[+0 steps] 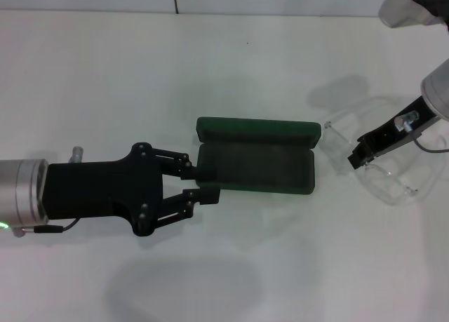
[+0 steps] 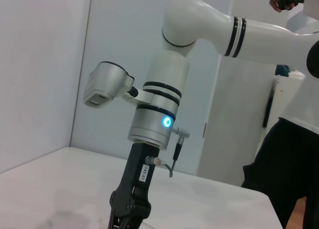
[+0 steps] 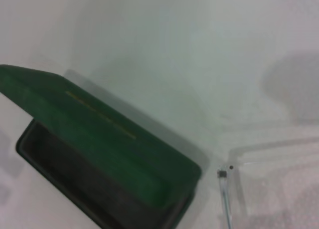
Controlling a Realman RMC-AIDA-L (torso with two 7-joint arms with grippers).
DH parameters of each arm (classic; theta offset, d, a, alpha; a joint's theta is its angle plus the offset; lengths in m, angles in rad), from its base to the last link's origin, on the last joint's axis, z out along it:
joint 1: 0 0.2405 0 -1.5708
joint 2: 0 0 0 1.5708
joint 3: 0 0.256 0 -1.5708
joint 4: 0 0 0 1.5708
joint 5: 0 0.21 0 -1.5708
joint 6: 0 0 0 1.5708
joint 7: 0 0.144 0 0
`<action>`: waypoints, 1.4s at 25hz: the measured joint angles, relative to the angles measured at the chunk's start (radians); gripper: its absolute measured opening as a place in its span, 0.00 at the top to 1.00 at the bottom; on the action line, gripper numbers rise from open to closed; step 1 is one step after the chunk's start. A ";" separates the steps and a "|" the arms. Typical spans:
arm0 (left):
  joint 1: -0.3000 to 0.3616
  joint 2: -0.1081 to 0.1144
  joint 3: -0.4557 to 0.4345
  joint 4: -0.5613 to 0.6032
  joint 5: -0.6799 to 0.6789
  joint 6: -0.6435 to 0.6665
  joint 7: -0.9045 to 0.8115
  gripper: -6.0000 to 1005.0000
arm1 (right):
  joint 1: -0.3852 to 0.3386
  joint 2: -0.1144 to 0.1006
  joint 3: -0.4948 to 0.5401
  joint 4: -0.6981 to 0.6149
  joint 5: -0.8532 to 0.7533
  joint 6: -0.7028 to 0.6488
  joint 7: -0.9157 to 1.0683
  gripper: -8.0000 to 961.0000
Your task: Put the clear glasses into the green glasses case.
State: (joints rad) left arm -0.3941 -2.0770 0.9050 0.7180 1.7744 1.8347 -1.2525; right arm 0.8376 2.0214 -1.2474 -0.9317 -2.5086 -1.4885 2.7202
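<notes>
The green glasses case [image 1: 256, 130] lies open at the table's middle, lid upright at the back, dark lining showing and nothing inside. My left gripper [image 1: 200, 182] reaches in from the left and hovers part open above the case's front left corner. The clear glasses [image 1: 393, 185] sit just right of the case, their near hinge almost at its right end. My right gripper [image 1: 358, 157] comes down from the upper right and is shut on their frame. The right wrist view shows the case lid [image 3: 104, 124] with gold lettering and one corner of the glasses [image 3: 234, 161].
White tabletop [image 1: 210, 62] all round, with a wall edge along the back. In the left wrist view the right arm [image 2: 159, 114] stands over the table and a person in black [image 2: 294, 169] is beyond the table's far side.
</notes>
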 joint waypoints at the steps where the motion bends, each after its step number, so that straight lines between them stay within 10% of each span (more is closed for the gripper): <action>1: 0.000 0.000 0.000 0.000 0.000 0.000 0.000 0.74 | -0.008 -0.001 0.000 -0.012 -0.002 0.000 -0.001 0.87; 35: 0.000 -0.010 -0.081 0.005 -0.070 -0.003 -0.113 0.80 | -0.339 -0.008 0.249 -0.584 0.296 -0.221 -0.245 0.94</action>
State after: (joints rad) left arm -0.3945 -2.0868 0.8236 0.7233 1.7045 1.8317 -1.3650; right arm 0.4986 2.0138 -0.9985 -1.5158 -2.2128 -1.7096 2.4751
